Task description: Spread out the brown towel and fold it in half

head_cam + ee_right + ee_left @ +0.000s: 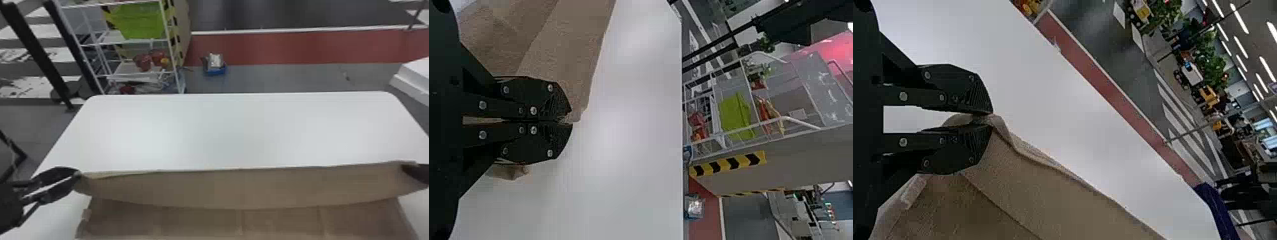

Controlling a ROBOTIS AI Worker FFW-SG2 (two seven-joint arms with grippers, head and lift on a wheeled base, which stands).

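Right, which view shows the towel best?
The head view: it takes in the towel from side to side. The left wrist view shows one end in the left gripper; the right wrist view, the other end, in the right gripper.

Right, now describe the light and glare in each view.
Head view: soft, even light on the white table; the brown towel looks darker on its lower part than on its raised part. Left wrist view: ceiling lights shine as white strips. Right wrist view: soft sheen on the white table, a pinkish-red glow behind.
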